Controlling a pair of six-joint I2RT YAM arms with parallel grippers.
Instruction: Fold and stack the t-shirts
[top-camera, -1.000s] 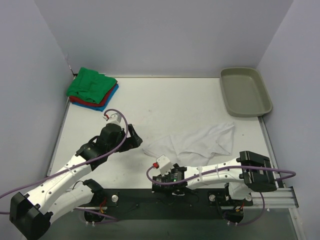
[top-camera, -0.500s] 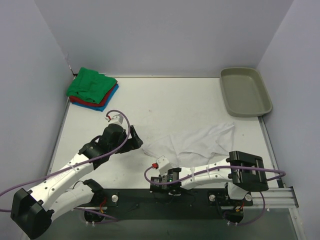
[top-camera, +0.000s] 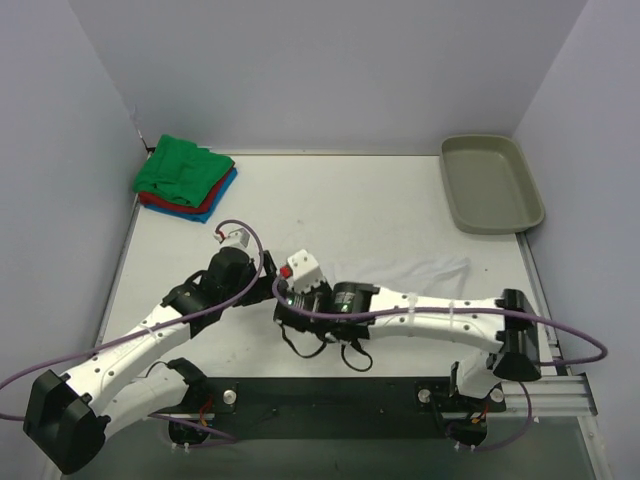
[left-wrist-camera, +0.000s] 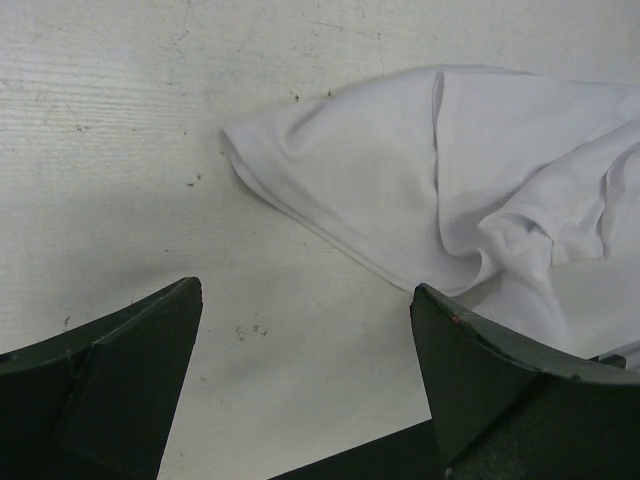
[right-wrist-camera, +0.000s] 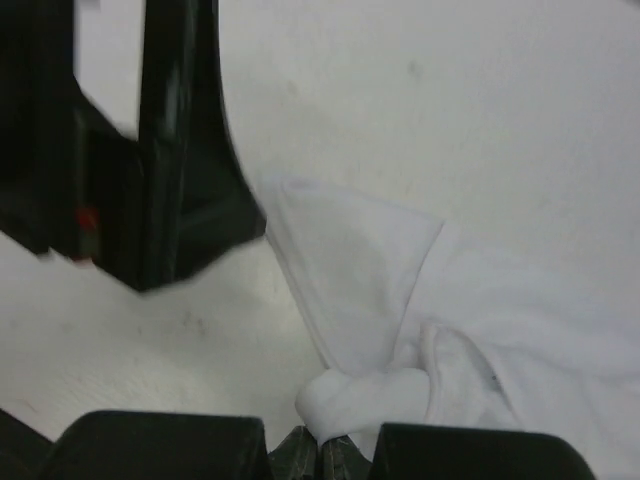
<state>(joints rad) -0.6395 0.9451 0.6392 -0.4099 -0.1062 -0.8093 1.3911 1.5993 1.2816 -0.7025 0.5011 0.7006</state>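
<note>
The white t-shirt (left-wrist-camera: 400, 180) lies crumpled on the table, mostly hidden under my right arm in the top view, with one part (top-camera: 428, 272) showing. My right gripper (right-wrist-camera: 320, 455) is shut on a bunched fold of it (right-wrist-camera: 370, 395). From above, that gripper (top-camera: 290, 312) sits at the shirt's left end. My left gripper (left-wrist-camera: 307, 290) stands open just short of the shirt's left edge, with bare table between its fingers (left-wrist-camera: 130, 380). In the top view, the left gripper (top-camera: 266, 276) is close beside the right wrist. Folded green (top-camera: 182, 168), red (top-camera: 158, 200) and blue (top-camera: 207, 212) t-shirts are stacked at the far left corner.
A grey-beige tray (top-camera: 490, 182) sits at the far right corner. Walls close the table on the left, back and right. The black base plate (top-camera: 320, 400) with both arm bases runs along the near edge.
My right arm has swung from the near edge up and left over the white t-shirt, and its jaws have closed on a bunch of cloth. The left gripper crept slightly right, still open.
</note>
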